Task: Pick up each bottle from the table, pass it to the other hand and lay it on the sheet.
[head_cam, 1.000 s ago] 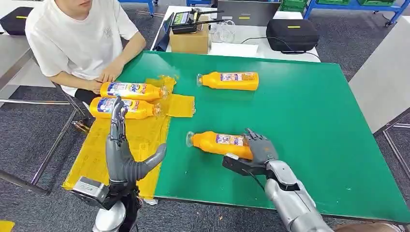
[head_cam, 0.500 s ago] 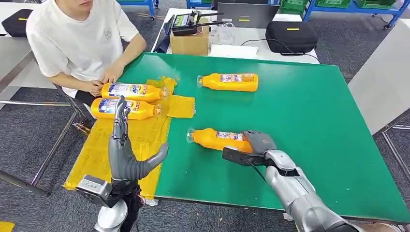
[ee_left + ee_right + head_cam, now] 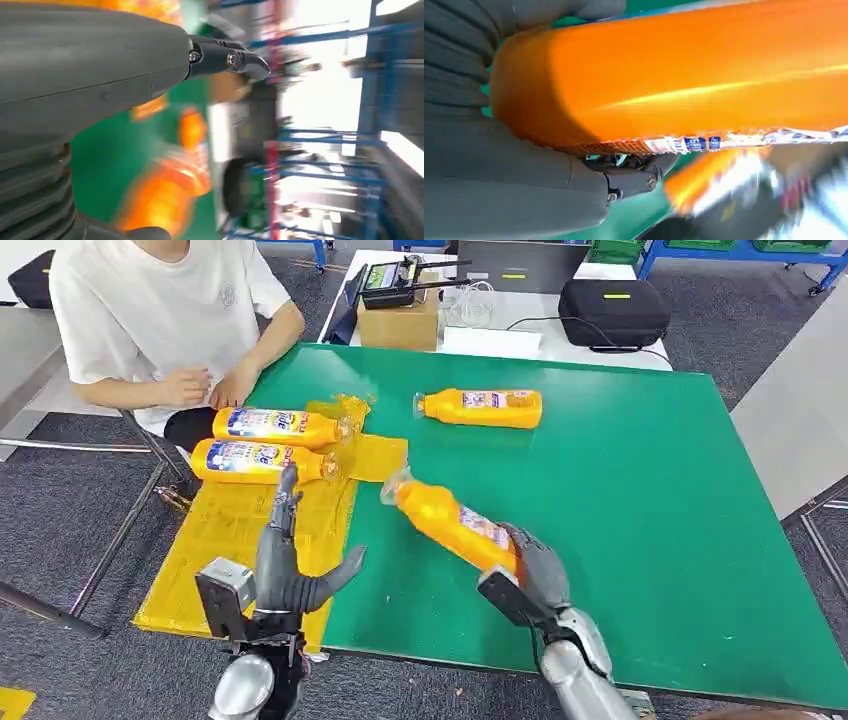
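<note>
- Right hand point(image 3: 535, 565), at lower centre of the head view, is wrapped around the base end of an orange bottle point(image 3: 452, 523); the close right wrist view shows the fingers point(image 3: 634, 180) curled under the bottle's body, so the hold looks firm.
- That bottle is raised off the green table point(image 3: 640, 490) and tilted, cap end pointing to the upper left, probably to offer the free end for the handover.
- Left hand point(image 3: 290, 565), at lower left, is spread with nothing in it, upright over the yellow sheet point(image 3: 230, 540), seemingly placed to receive.
- Two bottles point(image 3: 265, 442) lie side by side at the sheet's upper end, presumably already delivered.
- One more bottle point(image 3: 482, 407) lies on the table at upper centre, well apart from both hands.
- Person in a white shirt point(image 3: 150, 310) sits at upper left, beside the sheet.
</note>
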`<state>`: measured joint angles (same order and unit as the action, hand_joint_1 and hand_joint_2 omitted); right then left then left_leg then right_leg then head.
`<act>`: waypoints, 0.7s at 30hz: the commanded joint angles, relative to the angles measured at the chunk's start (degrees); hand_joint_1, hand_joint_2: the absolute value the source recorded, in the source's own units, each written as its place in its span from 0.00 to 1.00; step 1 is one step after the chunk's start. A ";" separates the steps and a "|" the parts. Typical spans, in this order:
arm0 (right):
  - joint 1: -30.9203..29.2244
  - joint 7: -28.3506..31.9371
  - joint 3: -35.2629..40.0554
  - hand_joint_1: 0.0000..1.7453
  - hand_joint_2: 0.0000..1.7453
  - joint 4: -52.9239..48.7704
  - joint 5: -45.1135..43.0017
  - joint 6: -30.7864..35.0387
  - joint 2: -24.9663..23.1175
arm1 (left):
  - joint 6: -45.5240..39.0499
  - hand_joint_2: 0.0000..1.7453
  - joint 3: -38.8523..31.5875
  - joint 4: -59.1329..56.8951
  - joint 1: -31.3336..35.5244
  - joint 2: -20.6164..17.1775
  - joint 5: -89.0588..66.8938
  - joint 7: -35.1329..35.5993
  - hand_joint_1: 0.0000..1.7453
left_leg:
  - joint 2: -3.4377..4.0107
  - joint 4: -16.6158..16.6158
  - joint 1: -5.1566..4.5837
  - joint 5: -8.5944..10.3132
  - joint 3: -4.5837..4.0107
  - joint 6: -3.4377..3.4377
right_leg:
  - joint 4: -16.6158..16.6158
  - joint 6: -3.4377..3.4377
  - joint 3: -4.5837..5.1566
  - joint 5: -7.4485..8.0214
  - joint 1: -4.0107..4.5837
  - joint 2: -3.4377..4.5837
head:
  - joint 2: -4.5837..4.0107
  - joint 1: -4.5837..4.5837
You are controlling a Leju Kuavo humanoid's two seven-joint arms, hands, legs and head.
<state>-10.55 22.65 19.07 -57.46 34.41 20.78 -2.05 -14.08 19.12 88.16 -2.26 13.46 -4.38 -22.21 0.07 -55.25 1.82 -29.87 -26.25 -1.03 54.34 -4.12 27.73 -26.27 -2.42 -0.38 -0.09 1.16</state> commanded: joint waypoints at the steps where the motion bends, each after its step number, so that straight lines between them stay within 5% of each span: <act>1: 10.03 6.87 -14.04 1.00 1.00 -21.45 -11.93 -0.30 -5.36 | 0.45 1.00 4.83 -11.33 3.73 0.32 2.34 -0.48 0.00 | 0.02 0.01 -0.04 -0.01 -0.26 0.13 | 0.00 0.18 0.26 -0.01 -0.01 0.01 | 0.00 0.02; 17: 7.23 12.20 -14.93 1.00 1.00 -21.55 -16.97 -0.94 -7.32 | 8.21 1.00 7.61 -4.99 1.65 -3.15 0.47 -3.16 0.00 | 0.25 0.07 -0.02 -0.01 -0.18 0.15 | -0.06 0.29 0.32 0.02 0.03 0.20 | 0.00 0.02; 21: 4.19 10.17 -8.19 1.00 1.00 -19.43 -16.23 -9.08 -6.26 | 15.39 1.00 6.69 -1.91 -0.31 -5.47 2.47 -3.49 0.00 | 0.37 0.08 -0.04 -0.02 -0.17 0.13 | -0.04 0.28 0.36 0.04 0.01 0.32 | 0.00 0.02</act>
<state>-1.40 34.47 6.03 -78.90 17.70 19.45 -8.70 -5.83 25.29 83.67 -1.85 13.03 -3.58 -25.55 0.28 -55.25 1.77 -29.87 -26.52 -1.03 54.35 -4.12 28.07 -26.26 -2.47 -0.24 -0.09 1.18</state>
